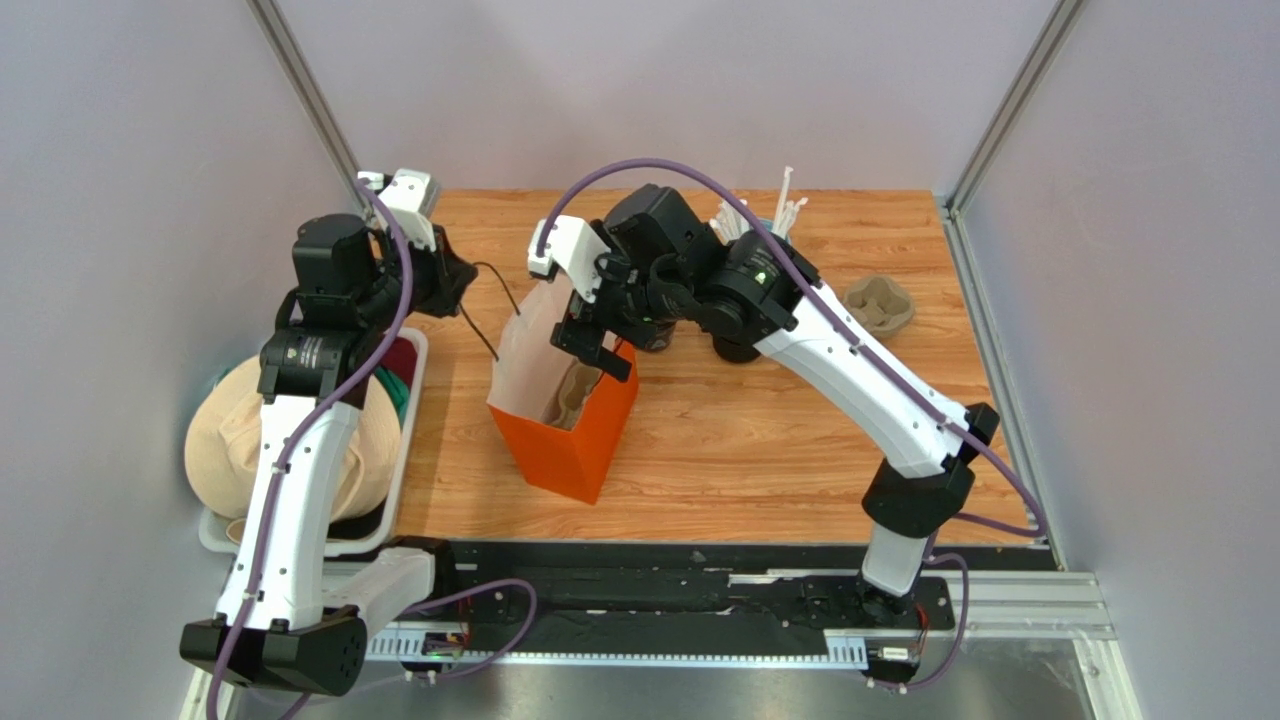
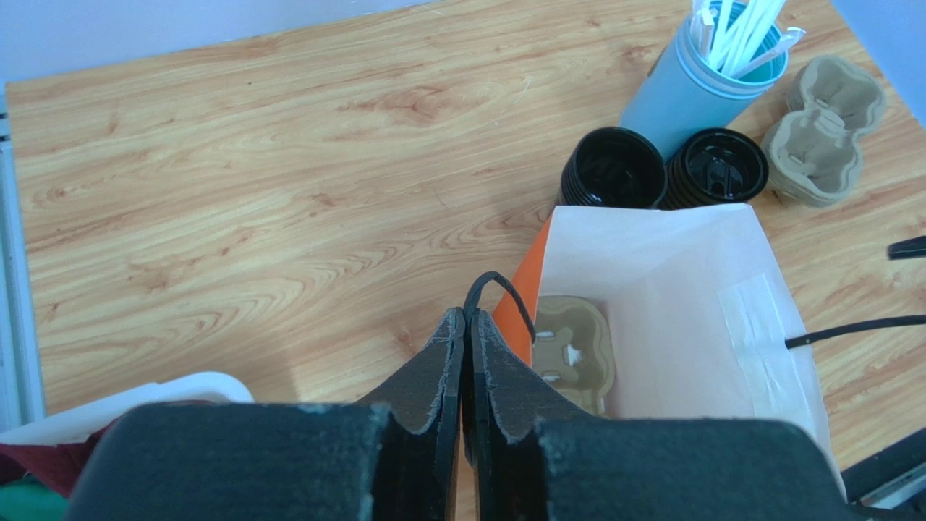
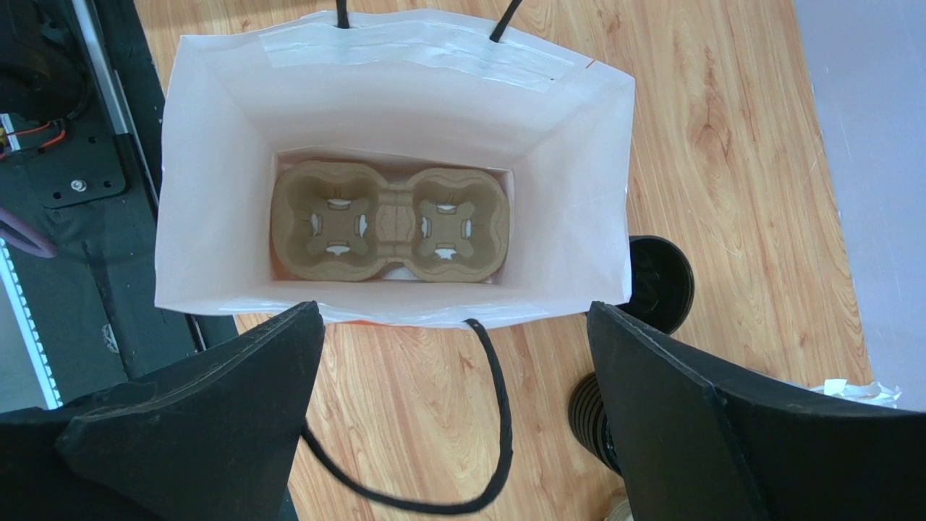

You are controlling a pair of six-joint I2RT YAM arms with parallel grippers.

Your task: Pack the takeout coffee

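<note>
An orange paper bag (image 1: 579, 435) is standing open near the middle of the wooden table (image 1: 751, 435), and the right gripper (image 1: 601, 338) is hanging just above its mouth. The left gripper (image 1: 455, 282) is sitting by the table's far left edge, with the bag's black cord handle (image 1: 478, 330) running up to it from the bag. White straws (image 1: 784, 198) are poking up behind the right arm (image 1: 857, 375), a moulded cardboard cup tray (image 1: 881, 305) is lying well apart at the far right, and a white bin (image 1: 406, 450) at the left is holding a tan hat-like thing (image 1: 226, 435).
</note>
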